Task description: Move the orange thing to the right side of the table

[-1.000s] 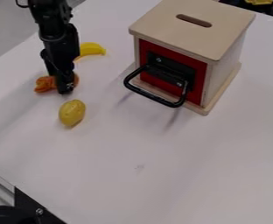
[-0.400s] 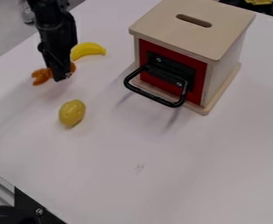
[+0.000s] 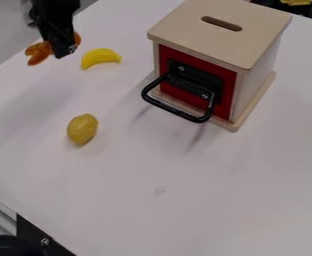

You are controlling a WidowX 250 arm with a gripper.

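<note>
I have the orange thing clamped across its middle in the gripper, ends poking out either side, likely for balance; it hangs above the table near its upper-left edge, held high, I judge, to clear the banana and wooden box on the way right.

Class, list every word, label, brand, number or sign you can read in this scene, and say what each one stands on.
There is no readable text here.
Wooden box, toy banana, yellow lemon, and orange toy in the gripper: no lettering can be made out.
Faint mark on the white table: too small to tell whether it is writing.
</note>
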